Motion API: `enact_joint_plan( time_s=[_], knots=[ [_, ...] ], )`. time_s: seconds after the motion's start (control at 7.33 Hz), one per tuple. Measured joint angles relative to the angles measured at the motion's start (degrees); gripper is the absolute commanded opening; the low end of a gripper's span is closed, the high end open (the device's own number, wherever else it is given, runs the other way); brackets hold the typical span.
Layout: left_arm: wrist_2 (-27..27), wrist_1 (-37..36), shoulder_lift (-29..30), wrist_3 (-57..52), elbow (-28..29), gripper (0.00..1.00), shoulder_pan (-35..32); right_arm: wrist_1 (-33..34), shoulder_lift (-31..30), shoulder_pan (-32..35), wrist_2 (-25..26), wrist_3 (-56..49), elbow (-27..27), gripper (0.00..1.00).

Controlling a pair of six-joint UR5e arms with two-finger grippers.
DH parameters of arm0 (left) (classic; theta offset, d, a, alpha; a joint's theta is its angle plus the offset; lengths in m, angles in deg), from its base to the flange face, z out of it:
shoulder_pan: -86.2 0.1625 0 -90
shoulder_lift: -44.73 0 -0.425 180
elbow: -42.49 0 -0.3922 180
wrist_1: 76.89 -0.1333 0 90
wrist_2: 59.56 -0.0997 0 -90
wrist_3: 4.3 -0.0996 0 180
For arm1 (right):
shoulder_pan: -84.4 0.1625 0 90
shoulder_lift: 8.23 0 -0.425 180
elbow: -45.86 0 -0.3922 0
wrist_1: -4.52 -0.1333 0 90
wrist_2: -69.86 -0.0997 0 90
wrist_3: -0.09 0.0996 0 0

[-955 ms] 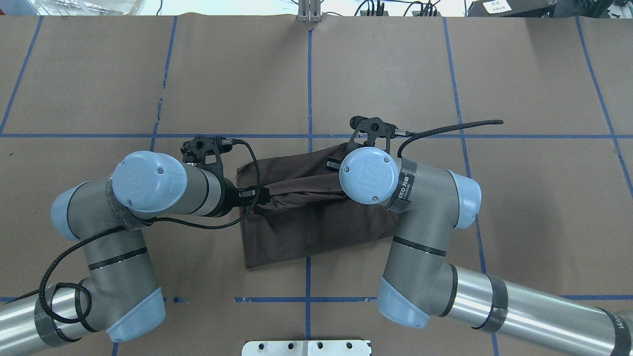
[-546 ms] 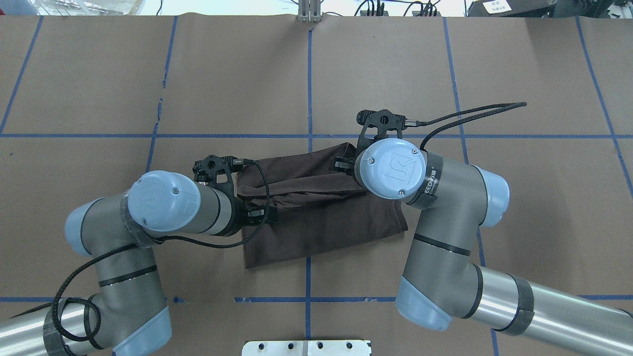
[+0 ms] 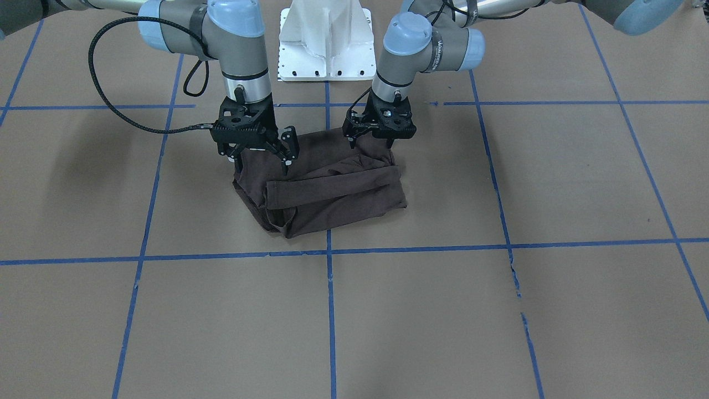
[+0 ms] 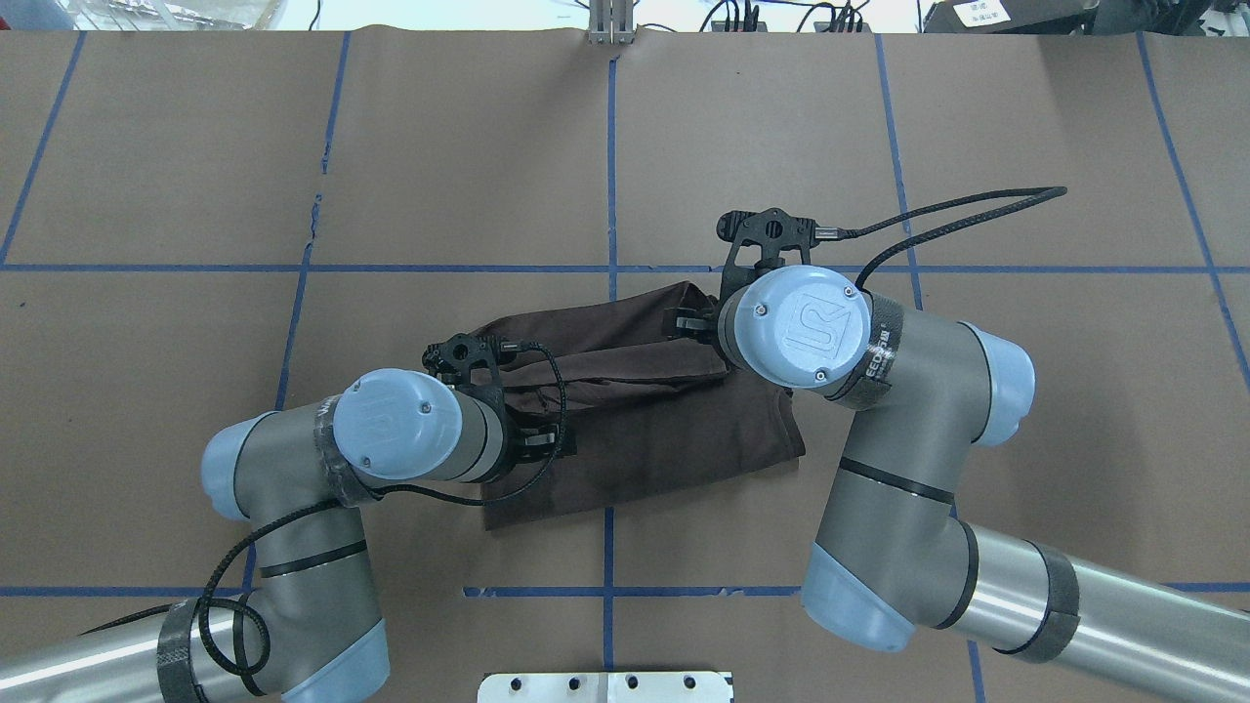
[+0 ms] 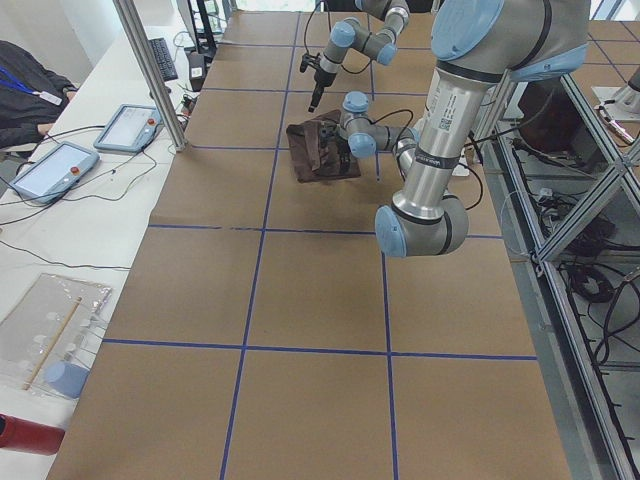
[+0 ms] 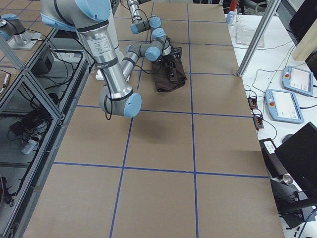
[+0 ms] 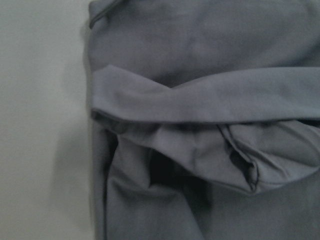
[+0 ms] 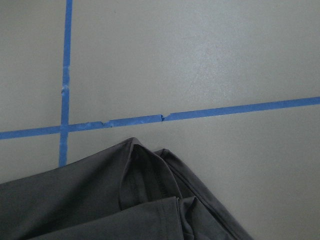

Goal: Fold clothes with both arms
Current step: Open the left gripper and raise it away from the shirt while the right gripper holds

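The dark brown T-shirt (image 3: 332, 194) lies folded in a small bundle on the brown table, with a loose band of cloth across its top; it also shows in the overhead view (image 4: 635, 430). My right gripper (image 3: 261, 163) is open and empty, well above the shirt's right end. My left gripper (image 3: 370, 145) is open and empty, above the other end. In the overhead view both grippers are mostly hidden under their wrists. The left wrist view shows the folded cloth (image 7: 200, 100) close up. The right wrist view shows a shirt corner (image 8: 100, 210) and tape lines.
The white pedestal base (image 3: 327, 44) stands at the table's robot side. Blue tape lines (image 3: 329, 252) grid the brown table (image 3: 498, 310). Tablets (image 5: 50, 165) and cables lie on a side table beyond the far edge.
My left wrist has swung right and toward the robot, over the shirt's near left part. My right wrist has shifted right and slightly away. The shirt's upper fold has barely changed.
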Motion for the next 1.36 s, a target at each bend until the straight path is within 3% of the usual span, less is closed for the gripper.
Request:
enact_joint_plan(
  time_s=[0.68, 1.36],
  knots=[
    [-2.8, -0.2, 1.6, 0.1, 2.2, 1.0, -3.2, 0.0, -0.5, 0.2, 0.0, 0.0, -0.1, 1.0],
    [-2.5, 0.1, 5.8, -3.7, 10.7, 1.0, -11.8, 0.0, -0.6, 0.2, 0.0, 0.2, -0.5, 1.0]
  ],
)
